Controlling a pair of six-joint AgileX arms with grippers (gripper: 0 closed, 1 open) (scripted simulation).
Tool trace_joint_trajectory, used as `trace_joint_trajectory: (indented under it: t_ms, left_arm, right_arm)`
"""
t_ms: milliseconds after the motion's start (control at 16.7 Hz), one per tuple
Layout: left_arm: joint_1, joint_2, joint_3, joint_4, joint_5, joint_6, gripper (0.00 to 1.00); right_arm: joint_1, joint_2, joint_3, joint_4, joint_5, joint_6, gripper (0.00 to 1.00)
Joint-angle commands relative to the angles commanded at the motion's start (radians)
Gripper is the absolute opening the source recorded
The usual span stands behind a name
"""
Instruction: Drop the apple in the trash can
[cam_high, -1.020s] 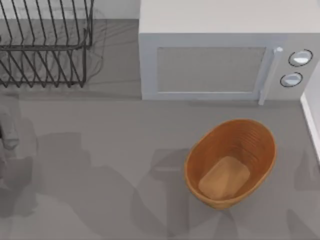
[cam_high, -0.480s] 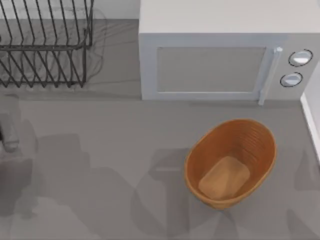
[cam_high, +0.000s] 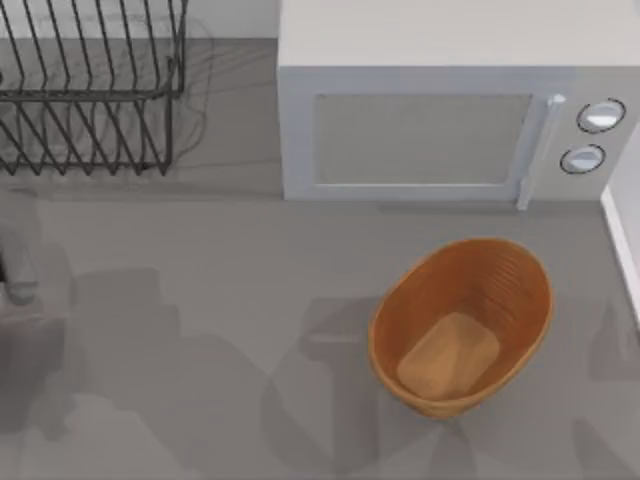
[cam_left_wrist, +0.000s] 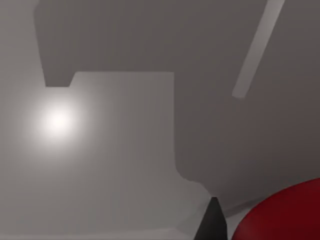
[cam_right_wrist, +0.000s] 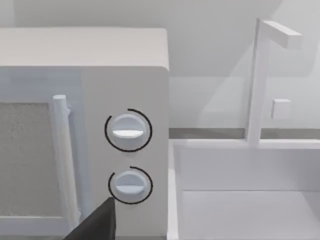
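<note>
From above, the trash can sits on the grey bench in the lower right of the frame, just in front of the microwave and apart from it. It is an oval whose long axis runs diagonally, from lower left up to upper right, and it stands upright with its mouth open to the camera; the tan bottom is bare. A black wire rack fills the upper left corner, cut off by the frame's edges. At the far left edge a faint grey shape of the left arm is half out of frame and hard to make out.

The left wrist view gives what the top view lacks — the apple, a dark red curve in the lower right corner, cut off by the frame edges. A dark fingertip of the left gripper rises just beside it; whether the two touch, and how wide that gripper stands, I cannot tell.

The right wrist view looks at the microwave's two dials and door handle, with a white sink basin to its side. A dark finger of the right gripper pokes into the lower edge — its opening cannot be judged either.
</note>
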Motion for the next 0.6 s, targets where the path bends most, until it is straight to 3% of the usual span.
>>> trace_joint_trajectory:
  t_ms: [360, 600]
  left_arm:
    - [-0.003, -0.028, 0.032, -0.077, 0.014, -0.018, 0.0]
    - [-0.005, -0.075, 0.169, -0.262, 0.014, -0.016, 0.0]
  right_arm:
    - [0.0, 0.0, 0.0, 0.0, 0.0, 0.0, 1.0]
    - [0.0, 0.0, 0.0, 0.0, 0.0, 0.0, 1.0]
